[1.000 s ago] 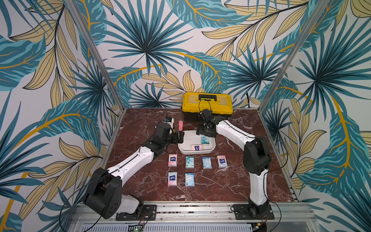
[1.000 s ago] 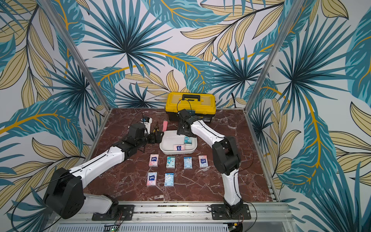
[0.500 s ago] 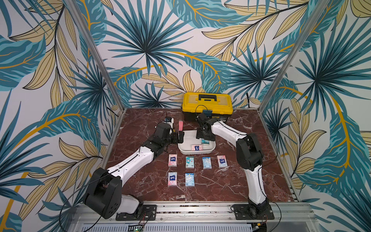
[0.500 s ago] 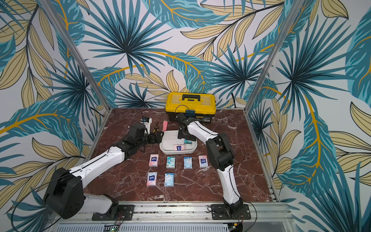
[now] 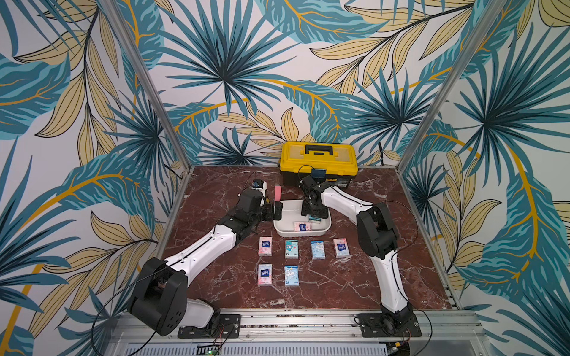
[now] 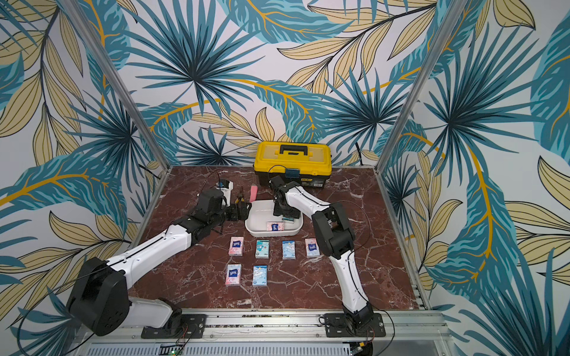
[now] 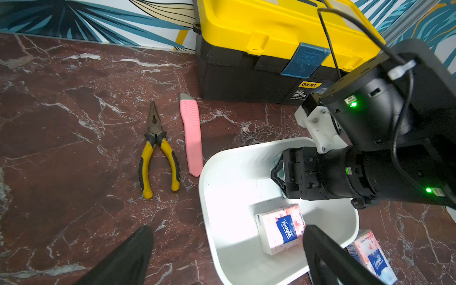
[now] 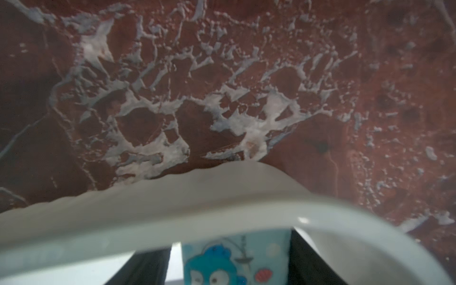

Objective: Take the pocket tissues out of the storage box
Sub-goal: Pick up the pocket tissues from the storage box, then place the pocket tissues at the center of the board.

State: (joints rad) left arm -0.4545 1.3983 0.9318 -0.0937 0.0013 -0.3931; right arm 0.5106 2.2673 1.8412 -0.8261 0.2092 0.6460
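1. Red marble tabletop (image 5: 216,191), leaf-print walls; yellow toolbox (image 5: 319,160) at 12 o'clock.
2. White tub (image 5: 283,231) mid-table. Two tissue packs inside: blue pack (image 8: 234,259) at 3 o'clock, pink pack (image 5: 302,226) against the 6 o'clock wall. Six packs (image 5: 291,249) out, in rows at 6 o'clock of tub.
3. Right pincer (image 5: 314,212) down in tub, spread astride blue pack, sliver of gap on one side; not yet pinching.
4. Left pincer (image 7: 228,229) spread wide, empty, at 9 o'clock of tub.
5. Judged light, soft, slick-wrapped. Best taken across the long edges at mid-length, with a gentle squeeze.

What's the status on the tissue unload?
Left gripper open, beside the storage box. Right gripper open, straddling the blue cartoon pack in the box. Pink pack also inside. No obstruction seen.
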